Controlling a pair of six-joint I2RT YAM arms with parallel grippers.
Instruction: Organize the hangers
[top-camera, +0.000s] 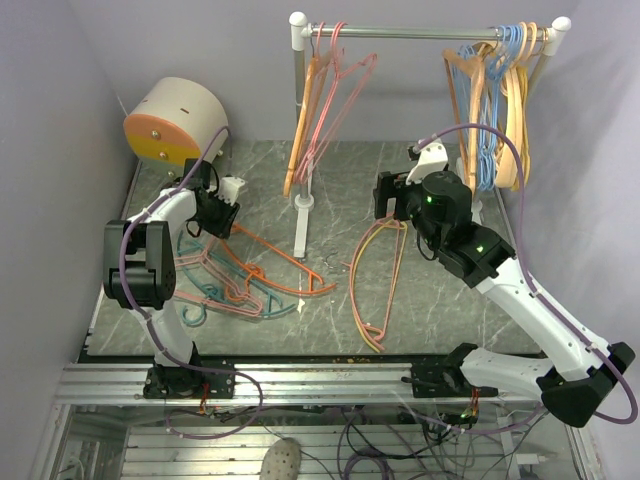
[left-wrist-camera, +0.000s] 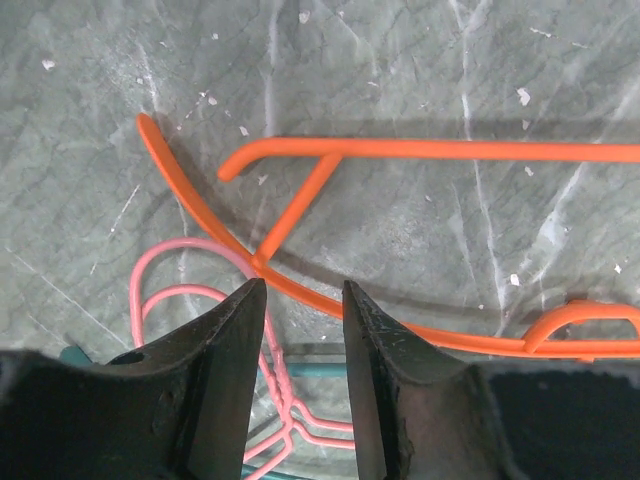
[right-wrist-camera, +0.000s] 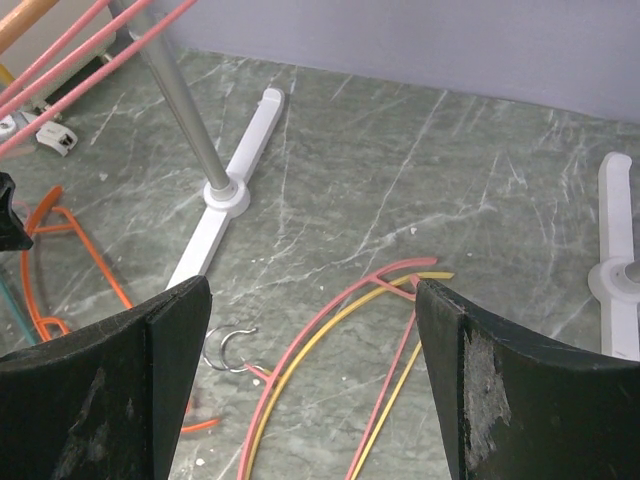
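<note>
Grey marbled table takes up the floor of a white-walled cell. At its back stands a clothes rack, a metal rail on posts with white feet. Two arms reach in from the near edge: the left arm bends over the left half of the table, and the right arm stretches toward the middle. A round cream drum with an orange face lies in the back left corner.

The hangers sit in four places. Orange and pink hung hangers dangle at the left end of the rail. A bunch of orange, light-blue and tan ones crowds the right end. A loose pile of pink, teal and orange hangers lies flat on the table by the left arm. A yellow and pink pair lies flat near the centre.

The left gripper hovers low over the pile, its fingers a narrow gap apart and clamping nothing. An orange hanger crosses just past its tips. A pink hanger and a teal bar show beneath them. The right gripper hangs above the pair with its jaws spread wide and nothing between them. Below it lies a small metal hook, close to its left finger.
</note>
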